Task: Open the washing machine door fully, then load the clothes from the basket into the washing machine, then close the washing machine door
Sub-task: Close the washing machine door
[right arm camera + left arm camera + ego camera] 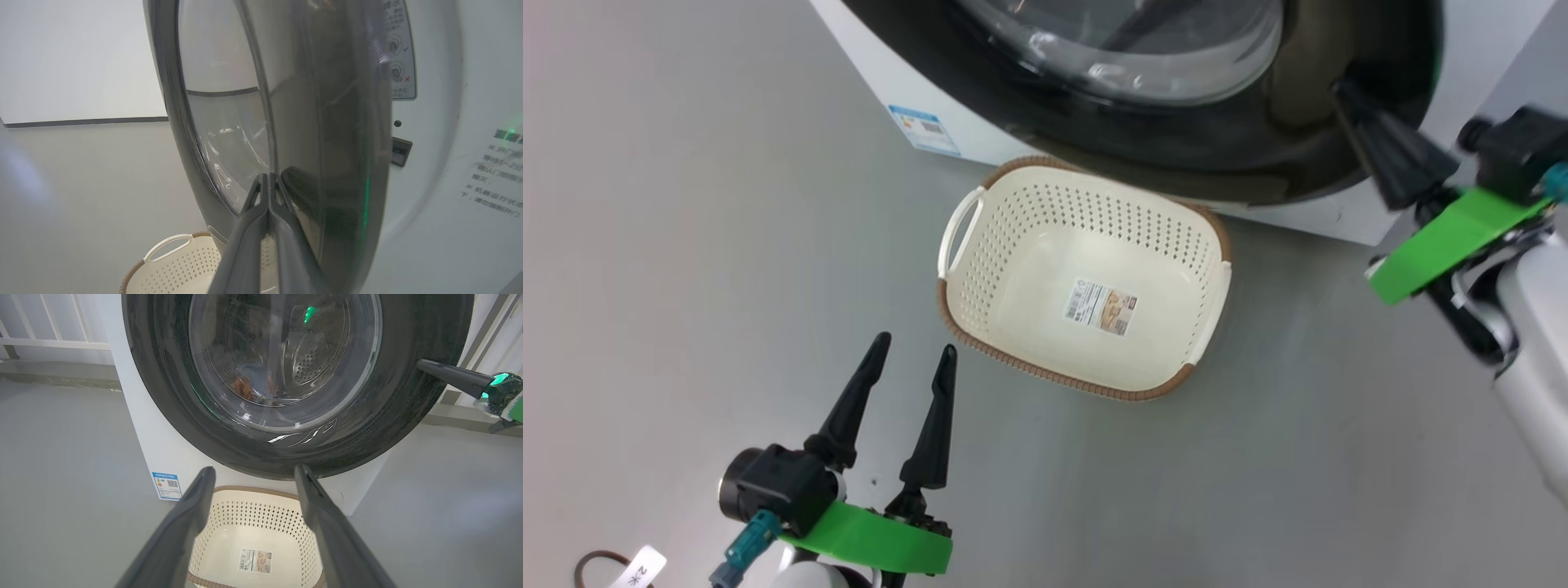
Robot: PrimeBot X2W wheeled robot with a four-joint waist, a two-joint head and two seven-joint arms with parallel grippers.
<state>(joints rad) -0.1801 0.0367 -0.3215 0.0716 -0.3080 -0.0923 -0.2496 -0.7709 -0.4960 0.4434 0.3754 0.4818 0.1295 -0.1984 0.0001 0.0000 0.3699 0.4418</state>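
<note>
Your left gripper (pixel 915 343) hangs over the floor (pixel 686 245), fingers spread, near the basket (pixel 1013 245). The basket (a label sticker (pixel 1100 308) on its bottom) sits against the washing machine (pixel 874 65). Your right gripper (pixel 1342 88), fingers pressed together, has its tips at the rim of the washing machine door (pixel 1307 122), which is slightly ajar. The clothes (pixel 245 381) show through its glass.

Washing machine (pixel 882 77) one, door (pixel 1217 143) one, basket (pixel 1005 269) one; left gripper (pixel 914 343), right gripper (pixel 1342 90): two.
</note>
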